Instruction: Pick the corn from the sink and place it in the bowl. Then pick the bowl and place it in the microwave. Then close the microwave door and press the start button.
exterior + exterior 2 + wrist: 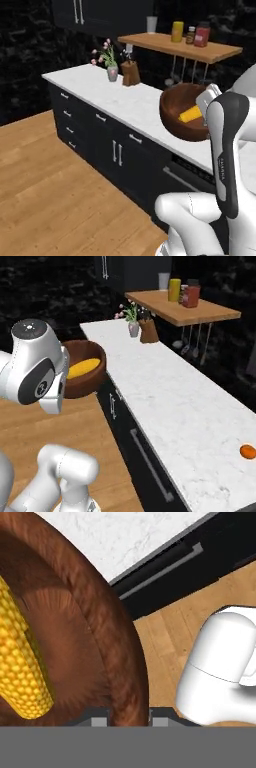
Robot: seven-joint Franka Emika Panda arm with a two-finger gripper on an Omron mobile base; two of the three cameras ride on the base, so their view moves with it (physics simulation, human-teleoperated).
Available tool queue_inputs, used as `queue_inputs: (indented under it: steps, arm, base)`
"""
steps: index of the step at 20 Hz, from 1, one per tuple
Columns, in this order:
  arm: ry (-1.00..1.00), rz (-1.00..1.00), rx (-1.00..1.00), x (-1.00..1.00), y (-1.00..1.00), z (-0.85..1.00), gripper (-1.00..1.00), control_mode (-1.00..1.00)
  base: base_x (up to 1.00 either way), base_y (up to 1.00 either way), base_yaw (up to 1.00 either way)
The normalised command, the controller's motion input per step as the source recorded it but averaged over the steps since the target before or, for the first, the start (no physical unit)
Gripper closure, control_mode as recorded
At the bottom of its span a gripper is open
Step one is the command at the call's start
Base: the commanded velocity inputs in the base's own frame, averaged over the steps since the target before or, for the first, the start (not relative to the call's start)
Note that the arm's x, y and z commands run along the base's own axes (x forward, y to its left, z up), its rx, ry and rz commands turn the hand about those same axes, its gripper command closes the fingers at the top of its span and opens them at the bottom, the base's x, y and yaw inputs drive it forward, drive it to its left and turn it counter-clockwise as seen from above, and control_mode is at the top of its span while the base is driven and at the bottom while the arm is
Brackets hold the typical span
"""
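The reddish-brown bowl [177, 107] hangs in the air off the counter's front edge, tilted, with the yellow corn [191, 115] lying inside it. My gripper [129, 718] is shut on the bowl's rim [112, 647], which runs between the two fingertips in the hand view. There the corn [20, 667] fills the lower left. From the right base view the bowl [87, 383] and the corn [84, 368] sit just behind my arm's big joint, over the wooden floor. The sink and the microwave are out of view.
A long white marble counter [175, 396] tops dark cabinets [115, 150]. On it stand a flower vase [112, 72] and a knife block [131, 72], and a small orange fruit [248, 451] lies near its near end. A wooden shelf [200, 49] carries jars.
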Motion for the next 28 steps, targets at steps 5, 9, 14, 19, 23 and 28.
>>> queue_inputs:
  steps: [5,9,14,19,23,28]
  arm:
    - [0.00,0.00,0.00,0.00,0.00,0.00,1.00,1.00]
    - [0.00,0.00,0.00,0.00,0.00,0.00,1.00,1.00]
    - [0.00,0.00,0.00,0.00,0.00,0.00,1.00,1.00]
    - [0.00,0.00,0.00,0.00,0.00,0.00,1.00,1.00]
    - [0.00,0.00,0.00,0.00,0.00,0.00,1.00,1.00]
    - [0.00,0.00,0.00,0.00,0.00,0.00,1.00,1.00]
  base:
    - [0.10,0.32,0.86]
    - [0.10,0.33,0.86]
    - [0.09,0.30,0.87]
    - [0.08,0.31,0.87]
    - [0.10,0.25,0.88]
    - [0.26,0.13,0.85]
